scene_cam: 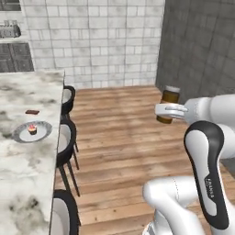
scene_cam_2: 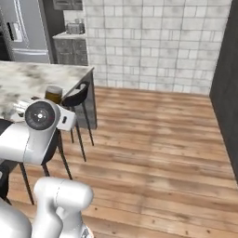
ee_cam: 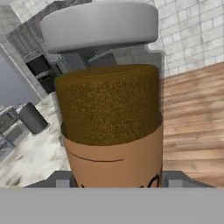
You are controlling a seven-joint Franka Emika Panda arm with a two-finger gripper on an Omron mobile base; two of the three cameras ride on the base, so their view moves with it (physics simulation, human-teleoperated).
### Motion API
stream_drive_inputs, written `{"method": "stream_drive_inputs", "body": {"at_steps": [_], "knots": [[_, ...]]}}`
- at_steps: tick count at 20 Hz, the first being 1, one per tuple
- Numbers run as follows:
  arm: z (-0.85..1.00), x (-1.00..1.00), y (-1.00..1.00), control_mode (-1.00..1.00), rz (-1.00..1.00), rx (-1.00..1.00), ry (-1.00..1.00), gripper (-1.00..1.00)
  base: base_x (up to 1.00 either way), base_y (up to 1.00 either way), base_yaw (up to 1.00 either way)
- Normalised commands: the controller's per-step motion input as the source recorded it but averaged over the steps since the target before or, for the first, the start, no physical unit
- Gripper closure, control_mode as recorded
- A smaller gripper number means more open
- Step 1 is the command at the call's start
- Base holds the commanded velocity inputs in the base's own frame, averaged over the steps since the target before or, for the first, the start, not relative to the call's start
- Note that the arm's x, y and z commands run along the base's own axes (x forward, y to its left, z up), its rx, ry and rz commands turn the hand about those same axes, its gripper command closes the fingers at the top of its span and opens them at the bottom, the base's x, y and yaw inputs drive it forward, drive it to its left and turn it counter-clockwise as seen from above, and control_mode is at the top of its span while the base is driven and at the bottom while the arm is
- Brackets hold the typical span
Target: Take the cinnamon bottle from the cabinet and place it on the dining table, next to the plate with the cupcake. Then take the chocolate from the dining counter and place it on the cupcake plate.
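In your left base view, the end effector (scene_cam: 161,110) is clamped around the cinnamon bottle (scene_cam: 169,99), holding it upright in the air above the wooden floor (scene_cam: 119,137), well apart from the desk (scene_cam: 27,170). On that marble desk you can see the plate (scene_cam: 20,134) with the cupcake (scene_cam: 32,129) sitting on it; the chocolate (scene_cam: 31,112) lies on the bare marble just beyond the plate, not touching it. Black stools (scene_cam: 69,98) line the desk edge.

In your right base view, the bottle's pale lid and amber top (scene_cam_2: 54,93) peek over the arm's round joint, in front of the desk (scene_cam_2: 56,74).

In your hand view, the bottle (ee_cam: 109,118) stands between the fingertips (ee_cam: 173,178), its glass showing brown powder filling most of the body under the pale lid.
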Motion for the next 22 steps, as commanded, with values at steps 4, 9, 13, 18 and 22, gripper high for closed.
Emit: {"method": "stream_drive_inputs", "body": {"at_steps": [4,9,13,18,22], "knots": [[0.0,0.0,0.0,1.0,0.0,0.0,0.0,1.0,0.7,-0.03,0.54],[0.0,0.0,0.0,1.0,0.0,0.0,0.0,1.0,0.66,-0.04,0.59],[0.0,0.0,0.0,1.0,0.0,0.0,0.0,1.0,0.64,-0.04,0.6],[0.0,0.0,0.0,1.0,0.0,0.0,0.0,1.0,0.54,-0.04,0.67],[0.0,0.0,0.0,1.0,0.0,0.0,0.0,1.0,0.49,-0.18,0.59]]}}
